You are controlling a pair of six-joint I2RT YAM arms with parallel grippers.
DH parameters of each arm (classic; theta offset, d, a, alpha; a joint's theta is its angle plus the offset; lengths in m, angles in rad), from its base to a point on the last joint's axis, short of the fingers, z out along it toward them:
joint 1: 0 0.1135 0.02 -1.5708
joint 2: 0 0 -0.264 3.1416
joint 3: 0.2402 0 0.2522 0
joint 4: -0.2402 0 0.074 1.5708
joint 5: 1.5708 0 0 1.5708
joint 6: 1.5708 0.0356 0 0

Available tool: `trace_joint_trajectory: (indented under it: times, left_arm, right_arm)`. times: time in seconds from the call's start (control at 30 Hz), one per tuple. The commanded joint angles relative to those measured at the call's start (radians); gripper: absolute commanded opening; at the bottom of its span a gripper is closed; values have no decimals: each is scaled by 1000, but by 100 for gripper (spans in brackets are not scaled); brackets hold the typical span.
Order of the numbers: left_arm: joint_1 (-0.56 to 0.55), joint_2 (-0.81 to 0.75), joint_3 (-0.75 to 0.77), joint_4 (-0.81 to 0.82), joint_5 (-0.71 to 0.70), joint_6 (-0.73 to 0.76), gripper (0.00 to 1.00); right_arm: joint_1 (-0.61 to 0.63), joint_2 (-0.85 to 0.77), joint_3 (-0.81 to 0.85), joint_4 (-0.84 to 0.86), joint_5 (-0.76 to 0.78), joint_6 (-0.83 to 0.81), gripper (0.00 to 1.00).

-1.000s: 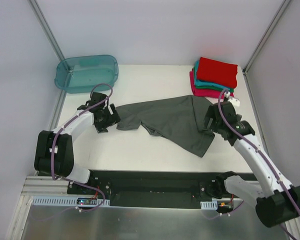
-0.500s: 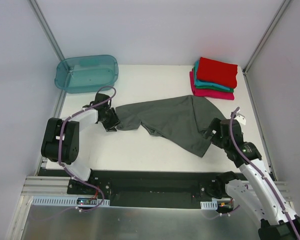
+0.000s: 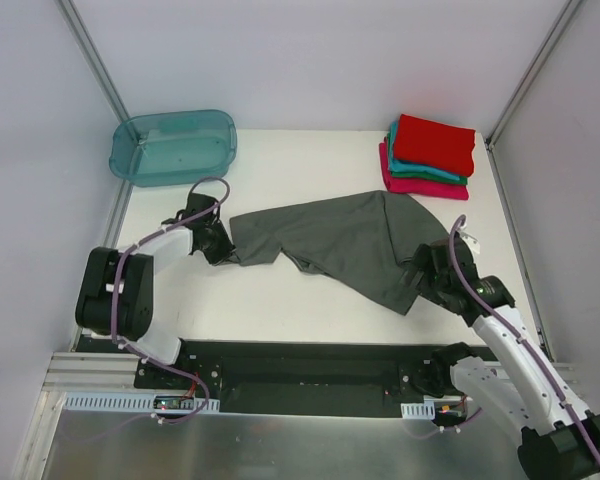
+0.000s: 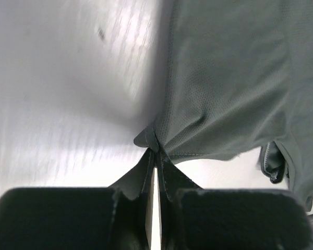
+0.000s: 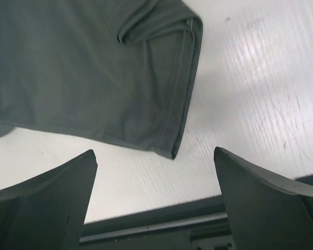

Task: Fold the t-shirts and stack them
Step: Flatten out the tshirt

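- The right pincer (image 5: 154, 152) has drawn back; its jaws gape wide and empty.
- The rumpled dark grey cloth t-shirt (image 3: 340, 240) lies between both pincers, its hem corner just ahead of the right one.
- The left pincer (image 4: 155, 156) has just clamped onto the shirt's edge, so flattening probably needs a right-hand grasp.

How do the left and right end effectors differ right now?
The left end effector is shut, pinching an edge of the dark grey t-shirt; the right end effector is open, holding nothing. The left one sits at the shirt's left end, the right one at its right end. Both are at the same shirt.
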Motion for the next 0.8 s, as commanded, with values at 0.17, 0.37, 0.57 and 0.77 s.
trace_joint_trajectory:
  times: [0.17, 0.37, 0.57, 0.77]
  left_arm:
    - [9, -403, -172, -118, -283, -109, 0]
    - [7, -576, -289, -113, -327, -149, 0]
    - [-3, -634, -312, -111, -349, -140, 0]
    - [-25, -633, -310, -111, -367, -137, 0]
  right_arm:
    - [197, 224, 48, -165, -9, 119, 99]
    - [214, 279, 8, -101, -20, 191, 91]
    - [213, 216, -104, 77, -38, 258, 79]
    - [213, 253, -113, 161, -29, 263, 74]
